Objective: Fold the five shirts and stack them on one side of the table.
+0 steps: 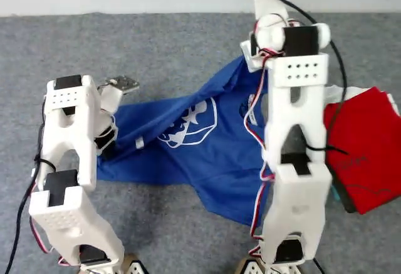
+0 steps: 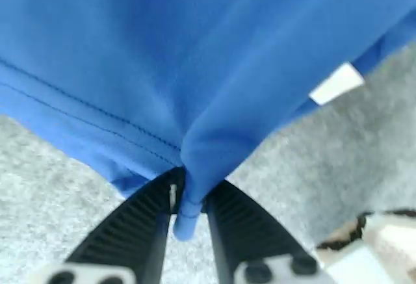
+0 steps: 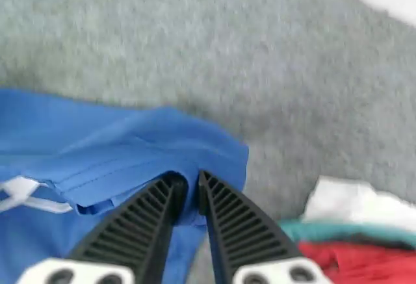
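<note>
The blue shirt [image 1: 213, 161] sprawls mid-table, with the folded stack [image 1: 366, 148] at three o'clock. The left gripper [image 2: 188, 196] and right gripper [image 3: 188, 185] each pinch its edge. Both should bring it down, folding the fabric over.

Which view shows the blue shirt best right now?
High view: the blue shirt lies spread on the table, white print up. Left wrist view shows a fold pinched in the left gripper; right wrist view, an edge clamped in the right gripper.

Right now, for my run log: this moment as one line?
left jaws: shut on blue fabric shirt with white print | right jaws: shut on same shirt | red folded shirt: tops pile, right side
</note>
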Robot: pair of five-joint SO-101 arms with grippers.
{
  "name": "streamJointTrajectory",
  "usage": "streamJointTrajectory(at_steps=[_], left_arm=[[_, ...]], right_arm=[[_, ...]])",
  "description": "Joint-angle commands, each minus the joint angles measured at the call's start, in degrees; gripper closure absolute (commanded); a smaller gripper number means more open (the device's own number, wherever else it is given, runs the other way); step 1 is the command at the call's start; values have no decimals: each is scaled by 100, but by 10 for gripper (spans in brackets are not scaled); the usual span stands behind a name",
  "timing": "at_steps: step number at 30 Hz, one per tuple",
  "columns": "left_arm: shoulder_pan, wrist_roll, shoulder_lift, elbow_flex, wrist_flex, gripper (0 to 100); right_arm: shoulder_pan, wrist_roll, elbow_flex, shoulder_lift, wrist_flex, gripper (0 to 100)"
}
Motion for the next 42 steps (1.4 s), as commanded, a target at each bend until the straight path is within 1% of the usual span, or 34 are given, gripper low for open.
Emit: streamJointTrajectory(at_steps=[1, 5, 7, 10, 13, 18, 23, 29, 34, 36, 39, 42], left_arm=[[-281, -220, -97, -180, 193, 987], [-686, -237, -97, -180, 193, 987], [-774, -246, -97, -180, 193, 987], [-756, -492, -79, -154, 193, 987], [-747, -554, -35, -136, 193, 987], [-747, -563, -35, -136, 193, 987], [-747, -563, -26, -136, 193, 987], [-747, -571, -26, -136, 193, 987], [-747, -571, -26, -136, 193, 987], [-747, -571, -26, -136, 193, 987], [-747, -571, -26, -136, 193, 987], [-747, -571, -26, -136, 193, 987]], right_arm=[[180, 290, 2022, -1771, 242, 989], [171, 642, 4308, -3222, 180, 988], [163, 765, 5319, -3776, -84, 988], [171, 941, 6673, -4497, -611, 988], [171, 976, 7789, -5138, -1033, 988], [171, 1213, 9037, -6026, -1455, 988], [171, 1266, 9618, -6563, -1534, 988], [163, 1785, 9864, -6844, -1174, 988], [92, 1987, 10321, -6844, -1042, 988], [-136, 1996, 10567, -6844, -1051, 988], [-673, 1952, 10875, -6844, -1095, 988], [-1112, 1943, 10963, -6844, -1103, 988]])
